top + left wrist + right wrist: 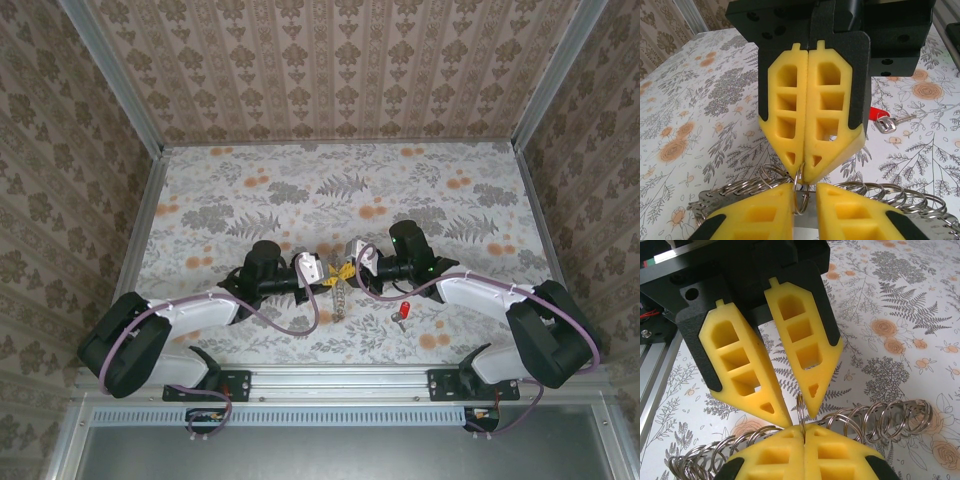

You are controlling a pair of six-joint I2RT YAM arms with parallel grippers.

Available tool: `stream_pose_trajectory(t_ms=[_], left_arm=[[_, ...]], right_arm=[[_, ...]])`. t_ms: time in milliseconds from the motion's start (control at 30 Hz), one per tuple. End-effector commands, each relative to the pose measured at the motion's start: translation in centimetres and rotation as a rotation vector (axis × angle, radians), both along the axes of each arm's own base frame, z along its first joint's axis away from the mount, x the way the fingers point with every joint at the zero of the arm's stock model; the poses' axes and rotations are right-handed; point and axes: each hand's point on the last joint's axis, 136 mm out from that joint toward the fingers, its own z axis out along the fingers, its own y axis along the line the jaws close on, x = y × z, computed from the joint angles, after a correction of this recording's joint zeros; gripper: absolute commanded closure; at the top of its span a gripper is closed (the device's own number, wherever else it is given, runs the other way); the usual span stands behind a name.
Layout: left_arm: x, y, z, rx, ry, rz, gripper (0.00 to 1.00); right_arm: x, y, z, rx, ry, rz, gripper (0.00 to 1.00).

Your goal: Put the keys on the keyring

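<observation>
Two arms are meeting tip-to-tip: right jaws pinching one keyring, left jaws slightly parted around it; one red key is lying on the worktop.

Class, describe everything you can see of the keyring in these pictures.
The keyring looks like a silvery metal coil of many thin wire loops, curving away to both sides over the floral table. One loop stands up at its middle, pinched in the shut right gripper; the left gripper's tips flank that loop.
</observation>
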Motion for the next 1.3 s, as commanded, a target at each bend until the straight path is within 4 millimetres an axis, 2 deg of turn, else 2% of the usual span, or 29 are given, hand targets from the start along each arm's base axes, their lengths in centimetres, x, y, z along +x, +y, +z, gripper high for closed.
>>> stream_pose_trajectory(t_ms=[0,167,333,500,733,933,967,1067,1133,1267], left_arm=[[0.2,-0.5,1.0,-0.014,-0.023,-0.013,0.83],[0.2,-0.4,1.0,-0.014,-0.024,-0.009,0.89],[0.2,-0.3,0.8,-0.011,-0.022,-0.002,0.83],[0.2,-0.3,0.8,-0.009,-0.02,-0.001,0.82],[0.2,-0.4,0.9,-0.014,-0.018,-0.005,0.99],[0.3,-0.4,1.2,-0.02,-0.022,-0.005,1.0],[0.3,-0.4,1.3,-0.023,-0.022,-0.004,1.0],[0.3,-0.5,1.6,-0.031,-0.02,-0.005,1.0],[0.4,-0.4,1.7,-0.033,-0.024,0.001,1.0],[0.7,-0.2,1.9,-0.031,-0.021,0.021,1.0]], right_arm=[[-0.1,0.5,1.9,0.053,-0.035,0.023,1.0],[-0.1,0.5,1.8,0.053,-0.035,0.021,1.0],[-0.2,0.4,1.7,0.054,-0.033,0.022,1.0],[-0.3,0.4,1.8,0.055,-0.033,0.022,1.0],[-0.3,0.4,1.7,0.053,-0.031,0.02,1.0],[-0.3,0.3,1.5,0.045,-0.027,0.018,1.0],[-0.4,0.2,1.4,0.041,-0.025,0.017,0.99],[-0.4,0.0,1.3,0.031,-0.024,0.002,0.88],[-0.4,-0.5,1.6,0.027,-0.031,-0.025,0.77],[-0.7,-1.9,2.1,0.013,-0.02,-0.113,0.7]])
